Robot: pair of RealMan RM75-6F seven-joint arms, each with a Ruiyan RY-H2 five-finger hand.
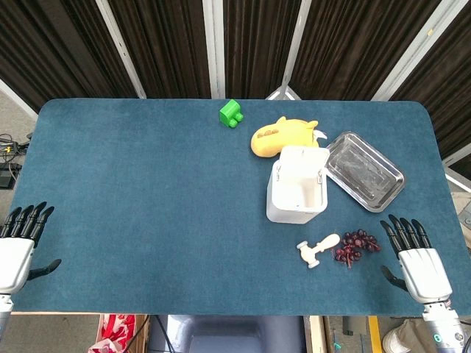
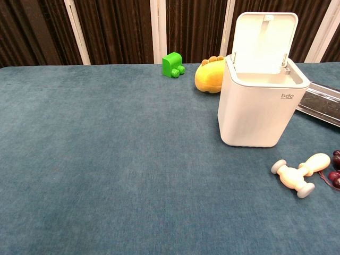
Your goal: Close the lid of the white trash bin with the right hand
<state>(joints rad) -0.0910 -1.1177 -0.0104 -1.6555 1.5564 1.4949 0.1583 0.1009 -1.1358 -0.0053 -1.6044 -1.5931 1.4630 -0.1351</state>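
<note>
The white trash bin (image 1: 296, 193) (image 2: 259, 106) stands right of the table's middle with its lid (image 2: 264, 41) (image 1: 302, 159) swung upright at the back. My right hand (image 1: 414, 255) hovers open, fingers spread, at the near right edge of the table, well to the right of the bin and nearer to me. My left hand (image 1: 18, 240) hovers open at the near left edge, far from everything. Neither hand shows in the chest view.
A metal tray (image 1: 364, 168) (image 2: 322, 103) lies just right of the bin. A yellow plush toy (image 1: 281, 135) (image 2: 210, 74) and a green block (image 1: 231, 113) (image 2: 172, 64) sit behind it. A small white mallet (image 1: 318, 249) (image 2: 299, 170) and dark grapes (image 1: 355, 245) lie in front.
</note>
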